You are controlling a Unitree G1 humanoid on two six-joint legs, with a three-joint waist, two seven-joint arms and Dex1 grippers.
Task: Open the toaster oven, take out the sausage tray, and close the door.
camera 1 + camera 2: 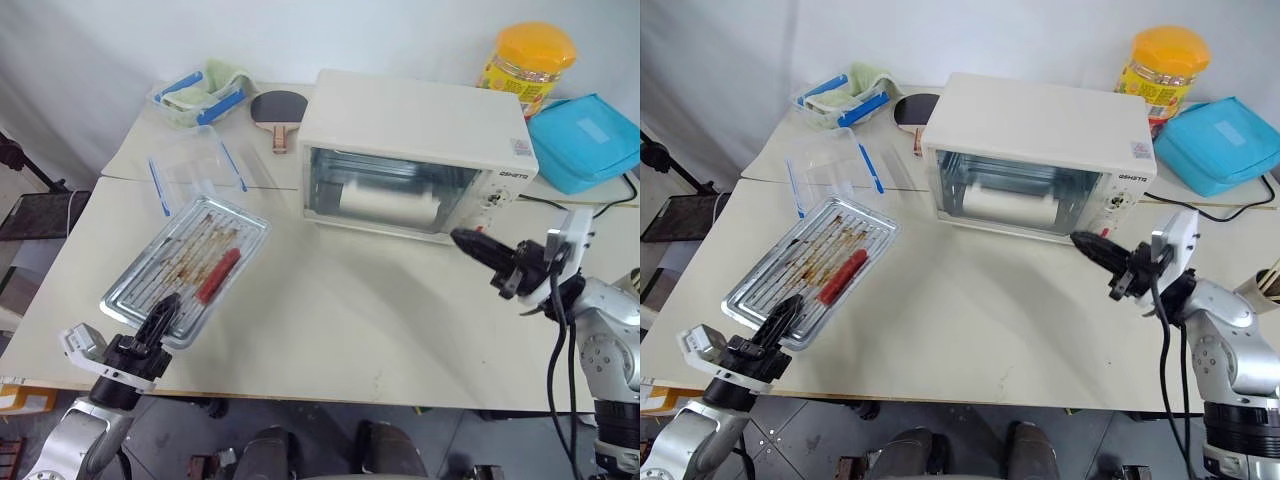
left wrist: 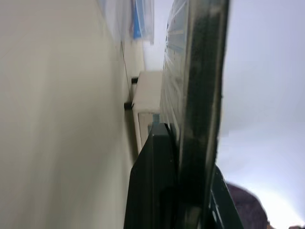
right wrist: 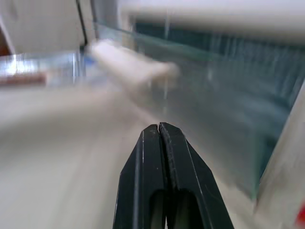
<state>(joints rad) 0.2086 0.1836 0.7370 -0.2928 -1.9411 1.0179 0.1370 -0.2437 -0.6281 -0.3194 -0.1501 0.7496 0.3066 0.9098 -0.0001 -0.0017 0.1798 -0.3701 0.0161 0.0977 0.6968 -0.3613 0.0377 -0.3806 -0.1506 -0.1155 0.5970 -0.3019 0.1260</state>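
- On a cream table (image 1: 340, 330) against a white wall, the toaster oven (image 1: 415, 155) stands toward the back, its glass door (image 1: 385, 195) partly open.
- Left of it, the sausage tray (image 1: 185, 268) is held above the tabletop with 1 red sausage (image 1: 217, 275) inside; the left gripper (image 1: 160, 318) is pinched on the tray's near rim.
- The right gripper (image 1: 470, 243), fingers pressed together and empty, hovers just before the oven's lower right corner.
- Behind: a clear container (image 1: 195, 168) with blue clips, a paddle (image 1: 277, 110), a yellow-lidded jar (image 1: 527, 65), a blue case (image 1: 585, 140).
- The left wrist view shows the tray's edge (image 2: 202, 95) between the fingers; the right wrist view shows the white bar handle (image 3: 131, 64) behind closed tips.
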